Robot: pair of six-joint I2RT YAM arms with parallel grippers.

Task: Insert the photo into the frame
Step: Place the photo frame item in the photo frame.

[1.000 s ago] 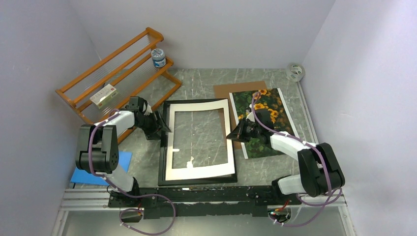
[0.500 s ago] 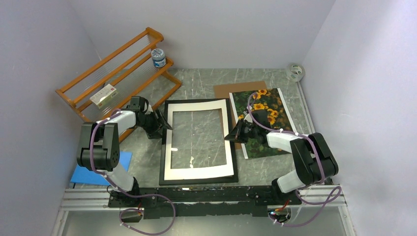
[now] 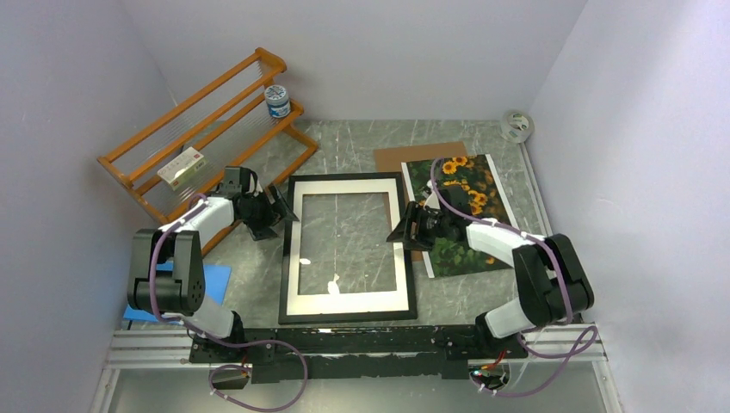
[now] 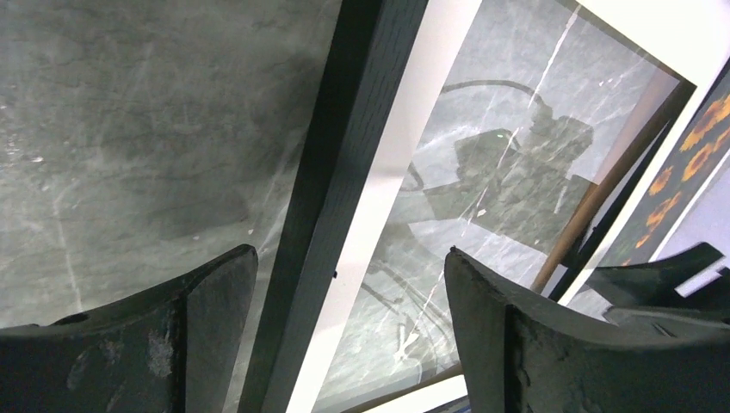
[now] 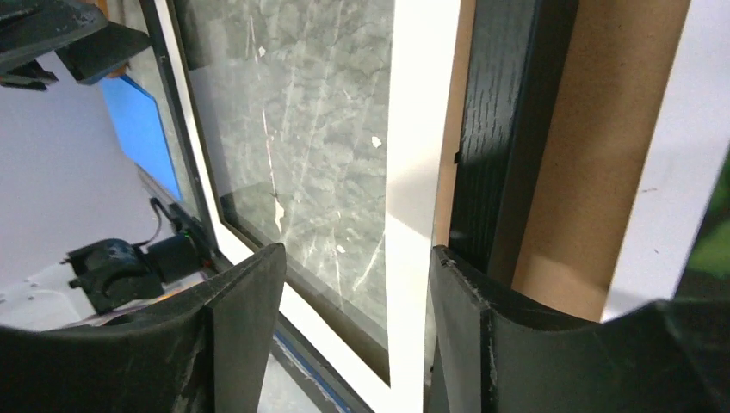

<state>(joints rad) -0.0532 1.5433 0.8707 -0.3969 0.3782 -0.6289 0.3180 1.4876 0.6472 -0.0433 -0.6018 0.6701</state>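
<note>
1. Our right gripper [image 3: 399,231] has just released: its jaws stand apart at the frame [image 3: 349,315]'s 3 o'clock edge, holding nothing.
2. Our left gripper [image 3: 277,209], at 9 o'clock, spreads wider, also empty.
3. The white mat [image 3: 348,300], skewed a second ago, now sits square in the frame.
4. The photo [image 3: 465,194] lies face-up at the frame's 3 o'clock; fetching it looks next.

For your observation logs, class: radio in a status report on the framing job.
Left tool, right tool: both open, flanking the frame. Photo outside it, on brown board. White mat lies in frame.
</note>
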